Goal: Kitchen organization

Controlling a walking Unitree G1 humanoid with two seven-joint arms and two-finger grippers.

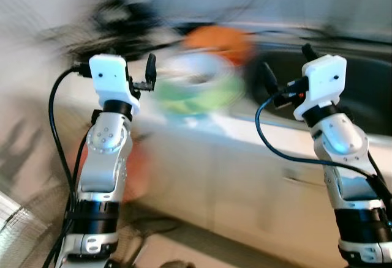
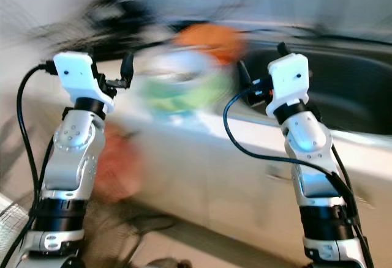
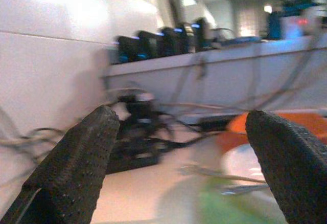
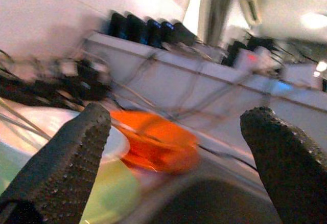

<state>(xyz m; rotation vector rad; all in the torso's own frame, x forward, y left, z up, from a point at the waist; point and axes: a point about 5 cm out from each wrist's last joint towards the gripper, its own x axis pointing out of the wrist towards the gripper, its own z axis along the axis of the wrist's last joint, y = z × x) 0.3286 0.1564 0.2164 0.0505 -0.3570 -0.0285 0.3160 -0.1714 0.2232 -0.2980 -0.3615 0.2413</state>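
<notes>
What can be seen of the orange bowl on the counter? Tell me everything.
The orange bowl is blurred, so detail is scant. It looks round, shallow and plain orange, maybe plastic. It sits on the pale counter, at the edge of the dark sink, behind a stack of white and green dishes that seems to overlap its near side. Dark cables lie behind it by the wall. Both the left gripper and the right gripper are open and apart from it, holding nothing.

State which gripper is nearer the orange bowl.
Right. The right gripper hangs beside the orange bowl, over the sink edge; the left gripper sits farther off, past the green dishes.
</notes>
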